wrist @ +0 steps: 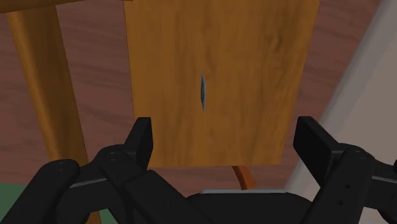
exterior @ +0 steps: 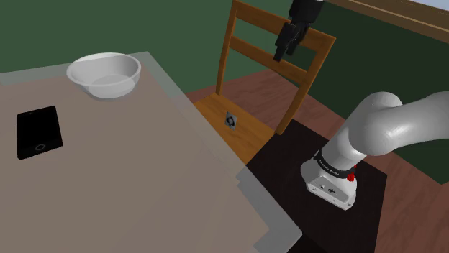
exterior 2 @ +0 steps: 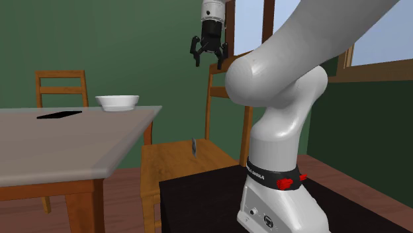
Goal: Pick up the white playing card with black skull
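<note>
1. Playing card (exterior: 231,120) stands on its edge on the wooden seat of a chair (exterior: 248,140), roughly in the middle of the seat. It is pale with a dark mark on its face, and the design is too small to read.
2. From the second exterior view the card (exterior 2: 193,145) appears as a thin, nearly upright sliver on the seat. The wrist view looks down on the card (wrist: 203,93) and shows it edge-on as a narrow grey line on the wood grain.
3. Black gripper (exterior: 282,52) hangs high above the chair, level with the top rails of the backrest in the shoulder view, and points downward.
4. Its two fingers stand wide apart and hold nothing, as the second exterior view of the gripper (exterior 2: 209,61) shows. In the wrist view the gripper (wrist: 228,137) frames the seat, with the card well beyond the fingertips and touching neither finger.
5. A grey table (exterior: 129,172) sits beside the chair, its corner close to the seat's edge. On it are a white bowl (exterior: 104,74) near the far side and a flat black phone (exterior: 39,131), set well apart from the bowl.
6. The white arm (exterior: 388,126) rises from a dark stand (exterior: 288,169) just beside the chair.
7. A second wooden chair (exterior 2: 61,86) stands behind the table against a green wall.
</note>
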`<move>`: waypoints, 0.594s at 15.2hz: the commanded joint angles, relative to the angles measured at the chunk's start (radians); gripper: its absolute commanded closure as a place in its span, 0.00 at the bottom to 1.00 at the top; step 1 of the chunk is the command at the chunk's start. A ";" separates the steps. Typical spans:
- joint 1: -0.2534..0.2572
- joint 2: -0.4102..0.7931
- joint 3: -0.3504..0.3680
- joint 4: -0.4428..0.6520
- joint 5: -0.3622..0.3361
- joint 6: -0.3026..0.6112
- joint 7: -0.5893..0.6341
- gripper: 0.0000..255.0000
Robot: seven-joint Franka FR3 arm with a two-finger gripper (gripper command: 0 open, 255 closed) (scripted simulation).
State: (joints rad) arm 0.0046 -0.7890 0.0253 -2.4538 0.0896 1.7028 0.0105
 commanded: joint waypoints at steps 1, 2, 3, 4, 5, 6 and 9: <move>0.000 0.000 0.000 0.000 0.000 0.000 0.000 0.00; 0.013 0.010 -0.014 -0.026 -0.008 0.036 -0.054 0.00; 0.027 0.022 -0.029 -0.050 -0.017 0.072 -0.107 0.00; 0.040 0.037 -0.044 -0.073 -0.025 0.109 -0.160 0.00; 0.054 0.053 -0.058 -0.094 -0.033 0.146 -0.213 0.00; 0.067 0.072 -0.073 -0.113 -0.041 0.184 -0.266 0.00; 0.107 0.141 -0.118 -0.160 -0.061 0.299 -0.426 0.00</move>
State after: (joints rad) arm 0.0968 -0.6700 -0.0778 -2.5985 0.0356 1.9614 -0.3557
